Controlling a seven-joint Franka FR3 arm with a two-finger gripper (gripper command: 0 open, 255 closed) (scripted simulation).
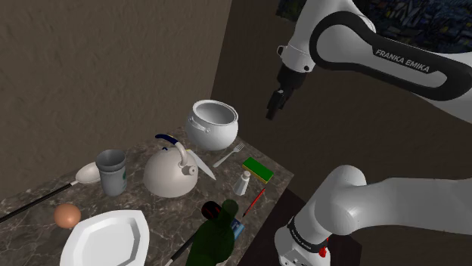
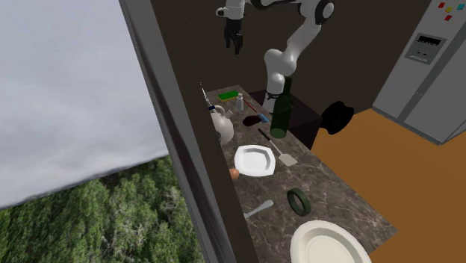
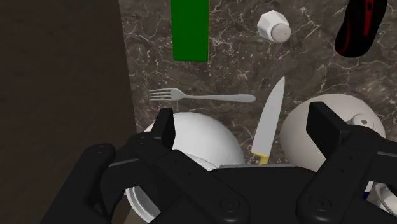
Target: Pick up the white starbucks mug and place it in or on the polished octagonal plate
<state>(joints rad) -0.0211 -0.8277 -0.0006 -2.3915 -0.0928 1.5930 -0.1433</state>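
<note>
Fingers (image 3: 167,132) spread wide and empty, high over the counter (image 3: 318,70), knife (image 3: 270,118) below their gap, grey-white mug (image 1: 112,172) far off beyond the kettle (image 1: 170,175), standing apart from the plate (image 1: 106,238) farther still

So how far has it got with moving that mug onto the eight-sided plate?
Nothing looks done yet. The mug stands on the counter beside the kettle, apart from the bare octagonal plate. The jaws hang open and empty, high above the white pot. Left: reach the mug, grasp, lift, set it on the plate.
</note>
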